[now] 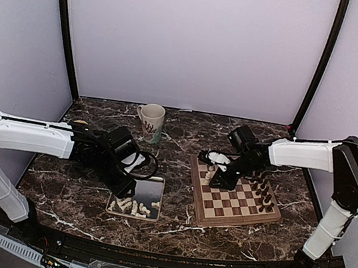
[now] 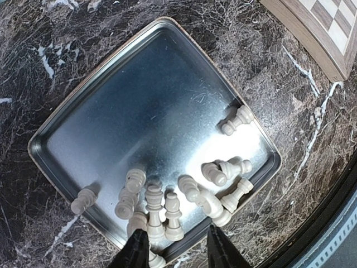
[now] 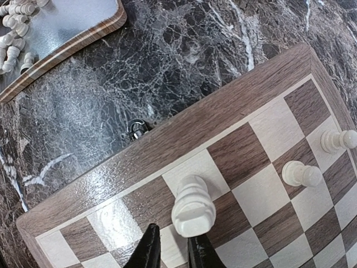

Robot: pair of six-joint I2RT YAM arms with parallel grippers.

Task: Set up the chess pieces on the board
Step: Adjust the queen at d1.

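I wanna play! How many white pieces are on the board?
3 show: one big piece near the middle of the board's edge, two smaller pieces farther along. More may be hidden.

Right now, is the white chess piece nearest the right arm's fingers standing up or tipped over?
Standing up: the white piece rests base-down on a light square of the board, top toward the camera.

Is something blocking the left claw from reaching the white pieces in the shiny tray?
No, nothing visible is in the way. The left gripper hangs open right above the chess pieces, which lie bunched at the near end of the tray. Only the tray's low rim surrounds them, and the gripper is above it.
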